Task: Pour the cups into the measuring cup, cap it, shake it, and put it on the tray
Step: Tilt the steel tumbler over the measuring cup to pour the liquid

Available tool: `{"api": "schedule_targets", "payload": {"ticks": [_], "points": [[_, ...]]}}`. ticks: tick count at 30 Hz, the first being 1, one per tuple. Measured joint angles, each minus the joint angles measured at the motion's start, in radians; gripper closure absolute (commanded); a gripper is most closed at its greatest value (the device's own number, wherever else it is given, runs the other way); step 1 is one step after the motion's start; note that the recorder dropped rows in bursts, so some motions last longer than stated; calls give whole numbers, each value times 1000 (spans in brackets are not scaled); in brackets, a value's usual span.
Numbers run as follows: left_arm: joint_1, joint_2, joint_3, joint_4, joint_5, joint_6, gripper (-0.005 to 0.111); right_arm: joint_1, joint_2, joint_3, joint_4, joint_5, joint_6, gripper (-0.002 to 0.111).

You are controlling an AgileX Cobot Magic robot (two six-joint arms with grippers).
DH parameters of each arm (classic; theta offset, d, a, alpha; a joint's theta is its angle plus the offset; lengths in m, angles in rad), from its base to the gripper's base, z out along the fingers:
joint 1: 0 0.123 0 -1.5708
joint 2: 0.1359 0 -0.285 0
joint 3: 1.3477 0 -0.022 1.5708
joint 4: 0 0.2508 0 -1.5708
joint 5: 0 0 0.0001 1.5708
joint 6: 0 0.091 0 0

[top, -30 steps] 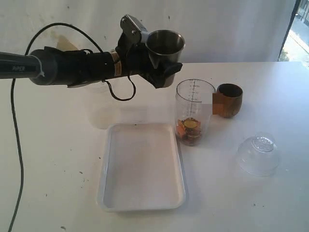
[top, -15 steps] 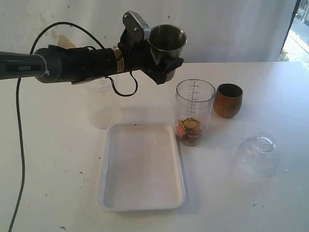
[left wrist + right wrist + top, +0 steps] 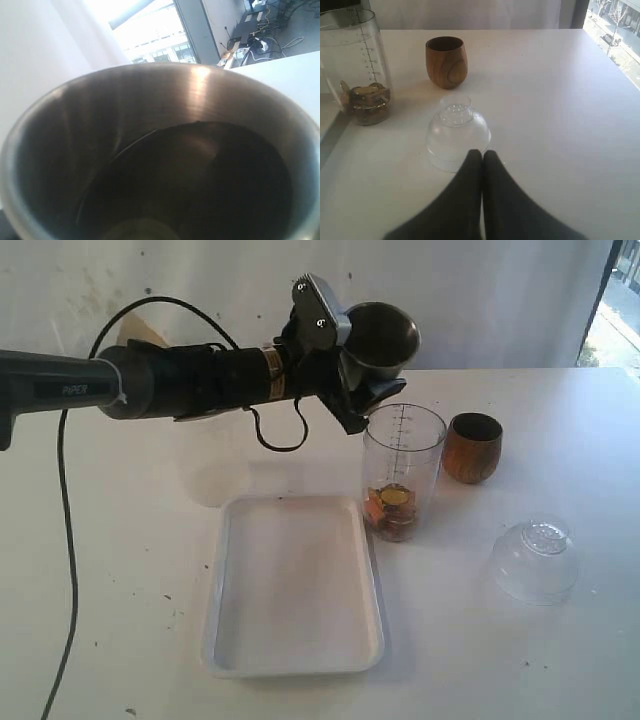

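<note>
**While the steel tumbler [image 3: 378, 338] hangs tilted, the dome lid [image 3: 536, 560] lies aside**

Left gripper [image 3: 362, 368] clasps it above the rim of the upright measuring cup [image 3: 402, 470], mouth up. Wooden cup [image 3: 473, 447] and tray [image 3: 222, 570] flank that cylinder. Right gripper [image 3: 482, 156] clenched, near the lid.

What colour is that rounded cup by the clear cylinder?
The wooden cup is brown with darker grain; right wrist view shows it best.

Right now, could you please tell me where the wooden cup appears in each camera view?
Exterior view: wooden cup right of the measuring cup.
Left wrist view: not in it.
Right wrist view: wooden cup beyond the dome lid.
Shared landmark: the measuring cup.
</note>
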Motion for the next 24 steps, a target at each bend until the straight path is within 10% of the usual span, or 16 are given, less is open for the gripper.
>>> {"api": "schedule_targets", "payload": {"ticks": [24], "points": [[0, 0, 0, -5, -18, 296, 107, 0, 0, 0, 0, 0, 2, 108]]}}
